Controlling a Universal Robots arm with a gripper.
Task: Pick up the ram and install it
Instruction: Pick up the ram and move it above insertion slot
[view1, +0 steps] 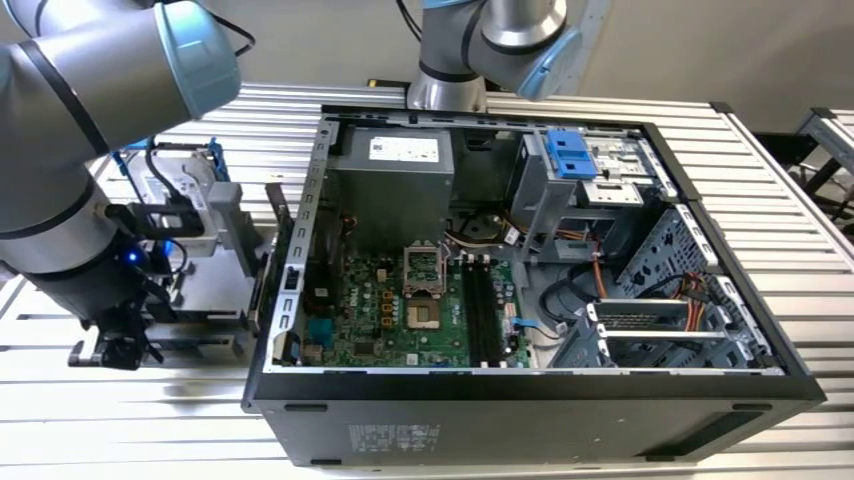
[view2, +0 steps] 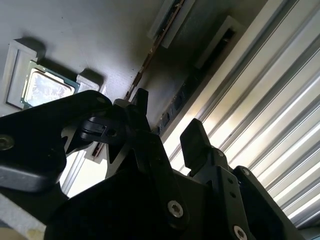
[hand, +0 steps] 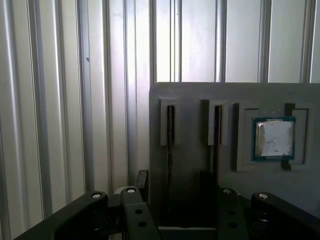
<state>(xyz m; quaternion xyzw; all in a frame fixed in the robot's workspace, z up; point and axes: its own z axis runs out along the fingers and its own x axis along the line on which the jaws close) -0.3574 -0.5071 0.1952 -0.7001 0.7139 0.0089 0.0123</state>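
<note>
Over grey slotted holder (hand: 195, 97) on ribbed metal table (hand: 60, 100): black end effector (hand: 175, 177), released, straddling thin edge-on ram stick (hand: 170, 131).

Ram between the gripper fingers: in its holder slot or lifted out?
In the slot. The first wrist view shows the ram standing on edge in the grey holder, with the open gripper straddling it.

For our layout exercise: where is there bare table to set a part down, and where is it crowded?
Bare table lies at the exterior view's right of the computer case. Crowded: its other side, with arm and holder.
</note>
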